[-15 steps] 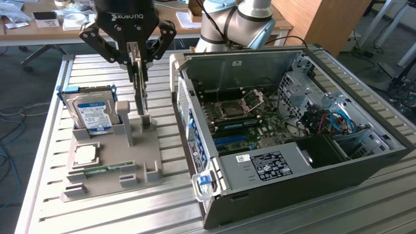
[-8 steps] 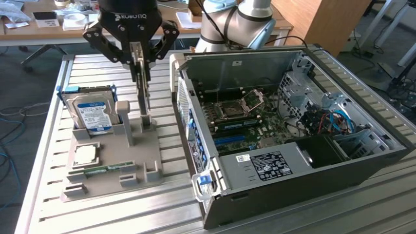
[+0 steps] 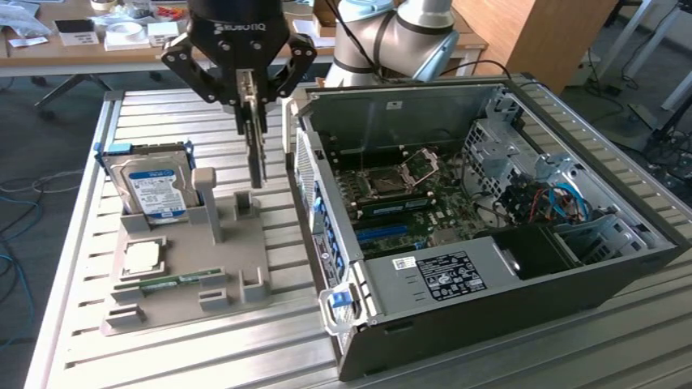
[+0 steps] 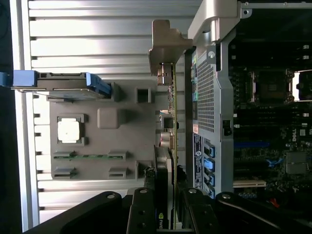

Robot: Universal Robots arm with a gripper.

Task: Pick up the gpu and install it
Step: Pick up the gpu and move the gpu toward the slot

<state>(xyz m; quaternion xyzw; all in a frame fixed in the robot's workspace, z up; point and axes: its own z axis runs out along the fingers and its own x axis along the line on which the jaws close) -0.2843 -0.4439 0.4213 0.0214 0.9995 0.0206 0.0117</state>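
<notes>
Beneath the fingers point(image 3: 249, 96), clamped on the upright gpu point(image 3: 256, 150): grey parts tray point(image 3: 232, 251) on slatted table point(image 3: 173, 356); beside, open computer case point(image 3: 508, 316); beyond, cluttered table point(image 3: 65, 53).

Gpu point(image 3: 258, 162) upright in the hand point(image 3: 253, 123) above the parts tray point(image 3: 184, 312), just beside the computer case point(image 3: 584, 293)

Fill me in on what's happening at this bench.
A single robot arm is working on a gpu install. Its gripper is closed on the gpu, which hangs edge-on and upright over the grey parts holder, just beside the open computer case. I can't tell whether the card has fully left the holder's slot. It is not in the case yet. A hard drive with a blue label stands untouched in the holder.
</notes>
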